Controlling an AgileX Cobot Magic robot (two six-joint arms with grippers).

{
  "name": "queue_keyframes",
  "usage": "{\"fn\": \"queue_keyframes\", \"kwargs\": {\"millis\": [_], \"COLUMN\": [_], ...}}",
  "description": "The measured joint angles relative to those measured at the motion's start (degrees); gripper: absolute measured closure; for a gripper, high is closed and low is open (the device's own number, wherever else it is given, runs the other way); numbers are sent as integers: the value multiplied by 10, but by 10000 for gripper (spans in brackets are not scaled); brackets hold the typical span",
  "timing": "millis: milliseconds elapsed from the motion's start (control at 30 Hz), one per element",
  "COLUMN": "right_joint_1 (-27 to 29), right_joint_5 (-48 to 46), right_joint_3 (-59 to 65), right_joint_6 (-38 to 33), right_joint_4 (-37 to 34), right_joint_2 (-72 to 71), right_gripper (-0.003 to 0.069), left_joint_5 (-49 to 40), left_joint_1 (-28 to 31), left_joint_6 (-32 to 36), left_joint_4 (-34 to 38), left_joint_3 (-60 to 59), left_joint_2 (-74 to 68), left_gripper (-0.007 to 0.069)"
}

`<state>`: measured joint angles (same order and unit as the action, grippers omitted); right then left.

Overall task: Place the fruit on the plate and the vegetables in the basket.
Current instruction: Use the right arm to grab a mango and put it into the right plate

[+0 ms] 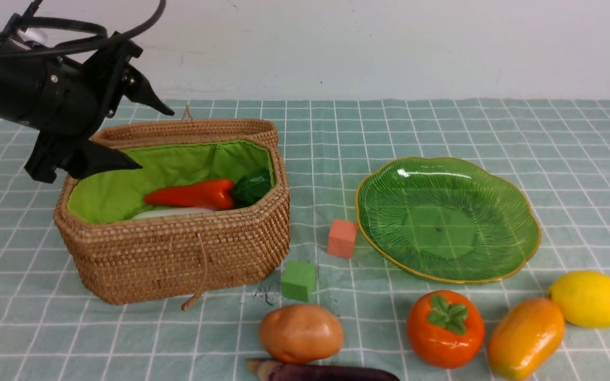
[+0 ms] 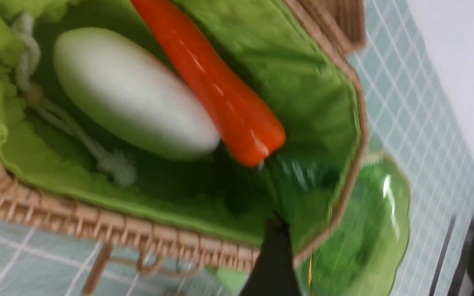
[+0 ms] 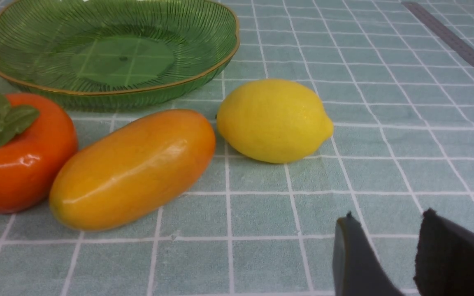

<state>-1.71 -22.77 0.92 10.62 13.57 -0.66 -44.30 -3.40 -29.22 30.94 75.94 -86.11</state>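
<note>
Carrot (image 1: 194, 194) and radish (image 1: 172, 212) in basket (image 1: 178, 259), left of plate (image 1: 445, 227), persimmon (image 1: 445, 329) before plate

Before me I see a small reddish-orange cube (image 1: 342, 238) and a small green cube (image 1: 298, 281) on the pale green, white-gridded tablecloth (image 1: 326, 137), and a long grey ruler (image 3: 455, 43) lying there too.

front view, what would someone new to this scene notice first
Probably the big green glass plate, right of centre with its gold rim shining. Next, the glossy orange persimmon just in front of it, and the wicker basket on the left, its bright green lining showing behind a red carrot.
</note>
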Motion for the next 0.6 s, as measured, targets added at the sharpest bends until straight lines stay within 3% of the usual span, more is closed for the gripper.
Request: {"fn": "queue_keyframes", "kwargs": {"millis": [67, 167, 200, 233, 300, 333, 467, 600], "right_joint_1": [0, 0, 0, 0, 0, 0, 0, 0], "right_joint_5": [0, 0, 0, 0, 0, 0, 0, 0], "right_joint_3": [0, 0, 0, 0, 0, 0, 0, 0], "right_joint_6": [0, 0, 0, 0, 0, 0, 0, 0], "right_joint_4": [0, 0, 0, 0, 0, 0, 0, 0], "right_joint_2": [0, 0, 0, 0, 0, 0, 0, 0], "right_gripper": [417, 417, 417, 417, 417, 417, 417, 417], "left_joint_5": [-68, -148, -202, -206, -239, -239, -249, -194], "left_joint_1": [1, 1, 1, 1, 1, 1, 1, 1], "left_joint_6": [96, 182, 230, 236, 253, 253, 273, 321], "left_joint_4": [23, 34, 34, 34, 23, 21, -57, -122], "left_joint_3": [0, 0, 0, 0, 0, 0, -16, -109], "left_joint_2": [33, 66, 101, 104, 159, 159, 282, 412], "left_gripper": [153, 235, 323, 332, 442, 452, 627, 638]}}
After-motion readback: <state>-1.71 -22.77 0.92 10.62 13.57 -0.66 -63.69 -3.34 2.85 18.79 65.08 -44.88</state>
